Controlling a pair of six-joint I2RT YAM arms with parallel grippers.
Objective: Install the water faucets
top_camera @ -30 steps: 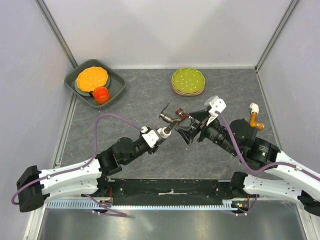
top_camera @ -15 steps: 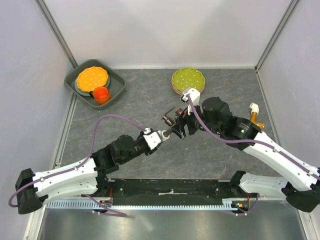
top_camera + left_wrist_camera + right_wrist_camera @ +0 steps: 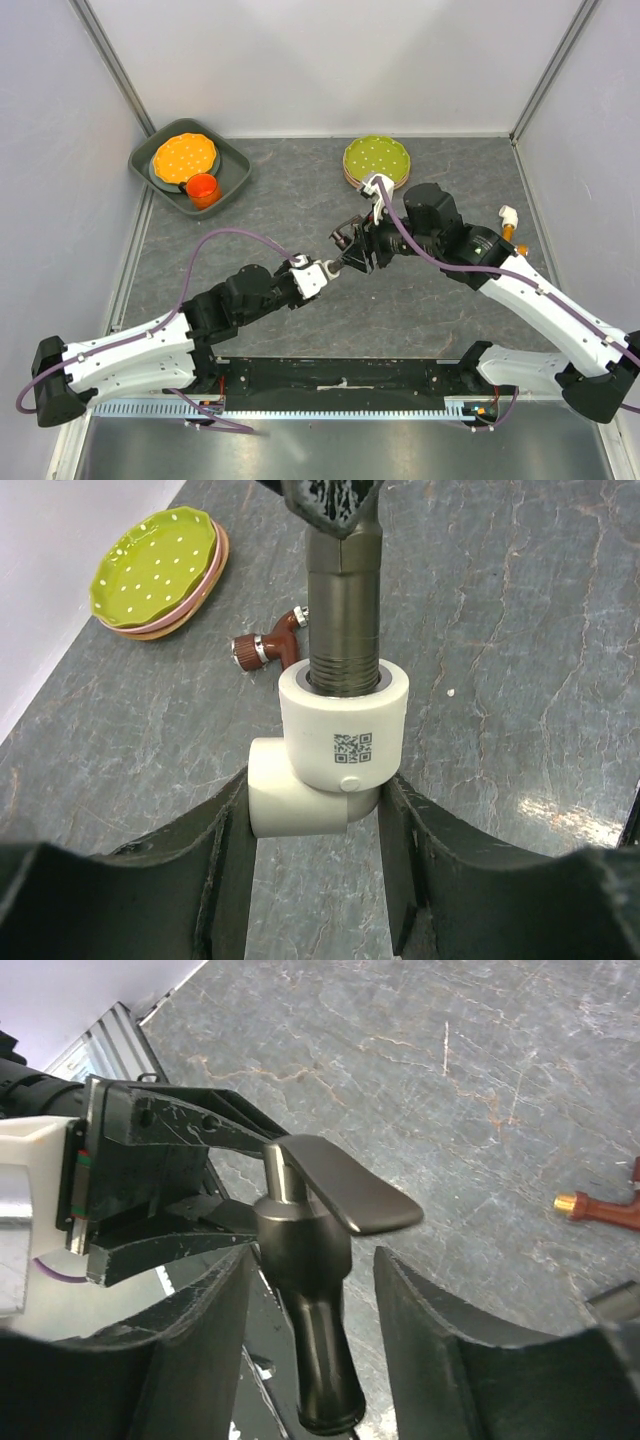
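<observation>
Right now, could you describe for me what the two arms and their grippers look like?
Both arms have white link shells with black joint housings, and a purple cable loops along each. The left gripper sits beyond a white wrist block; its fingers are matte black, broad and tapered. The right gripper has the same black fingers, scuffed with pale marks, and a white block at the wrist.

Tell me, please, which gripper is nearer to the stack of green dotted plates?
The right. The right gripper sits just in front of the green dotted plates, around the dark grey tap. The left gripper is farther away, holding the white elbow fitting.
</observation>
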